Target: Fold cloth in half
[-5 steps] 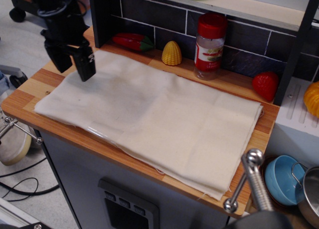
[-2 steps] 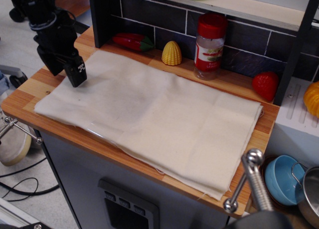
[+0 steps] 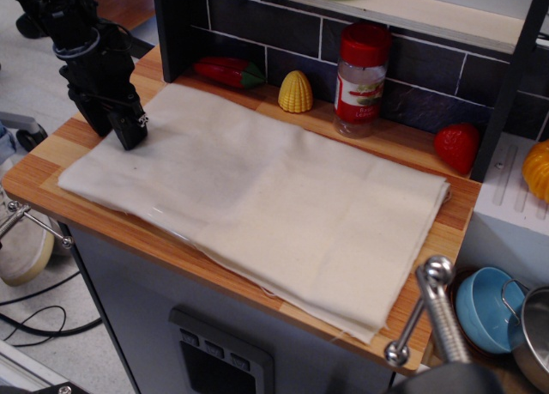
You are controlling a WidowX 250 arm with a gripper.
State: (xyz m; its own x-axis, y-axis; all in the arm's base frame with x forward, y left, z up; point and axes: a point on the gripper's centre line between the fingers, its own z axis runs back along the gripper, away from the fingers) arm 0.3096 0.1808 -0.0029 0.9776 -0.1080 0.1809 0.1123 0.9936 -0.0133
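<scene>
Cream woven fabric, the cloth (image 3: 257,197), is spread flat over most of the wooden counter (image 3: 429,257), with a second layer showing along its near edge and frayed threads at the near right corner. The black gripper (image 3: 120,124) is set at the cloth's far left edge; whether its jaws are parted or closed cannot be told. The arm is cut off by the upper frame. Along the tiled back wall are seen one red pepper (image 3: 227,70), one yellow corn (image 3: 295,92), one spice jar (image 3: 360,78) and one strawberry (image 3: 455,147).
</scene>
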